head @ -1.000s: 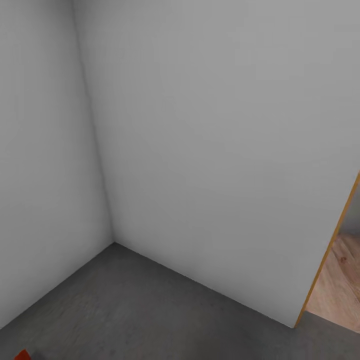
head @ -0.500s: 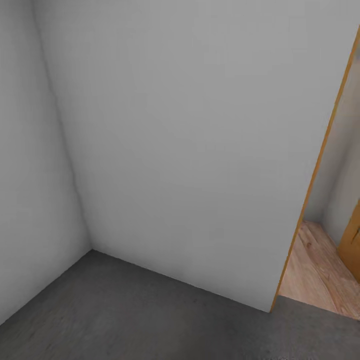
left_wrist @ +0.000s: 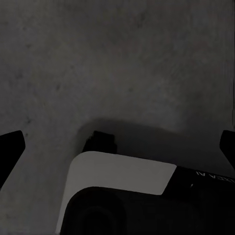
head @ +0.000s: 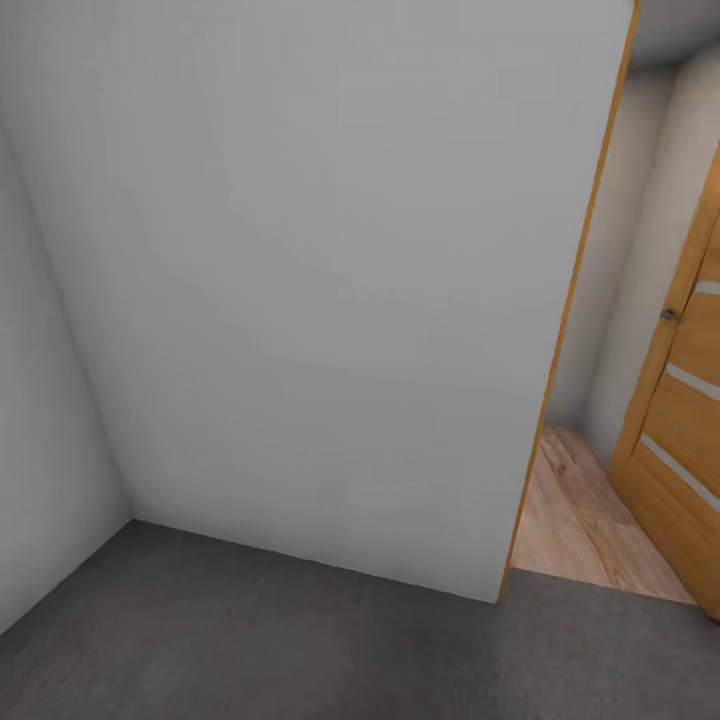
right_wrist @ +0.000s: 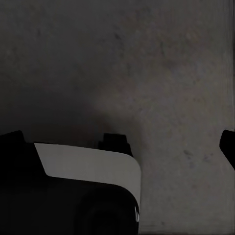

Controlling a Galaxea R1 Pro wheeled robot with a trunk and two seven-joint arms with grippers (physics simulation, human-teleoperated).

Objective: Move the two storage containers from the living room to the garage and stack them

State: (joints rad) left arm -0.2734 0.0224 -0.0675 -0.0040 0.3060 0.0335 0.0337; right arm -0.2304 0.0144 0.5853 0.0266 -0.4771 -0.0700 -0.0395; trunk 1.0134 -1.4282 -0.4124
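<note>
Camera's panned right since a second ago: the wall corner slid left, the red-orange scrap at the lower-left edge is gone, and the doorway [head: 590, 470] with wood floor and a door [head: 680, 400] now shows. Reads as the base turning to leave the garage, likely for the second container. Left hand [left_wrist: 117, 147] and right hand [right_wrist: 117, 147] are spread wide, holding nothing, concrete floor [head: 300, 650] directly beneath; no container visible, so location, heading and long axis can't be told.
</note>
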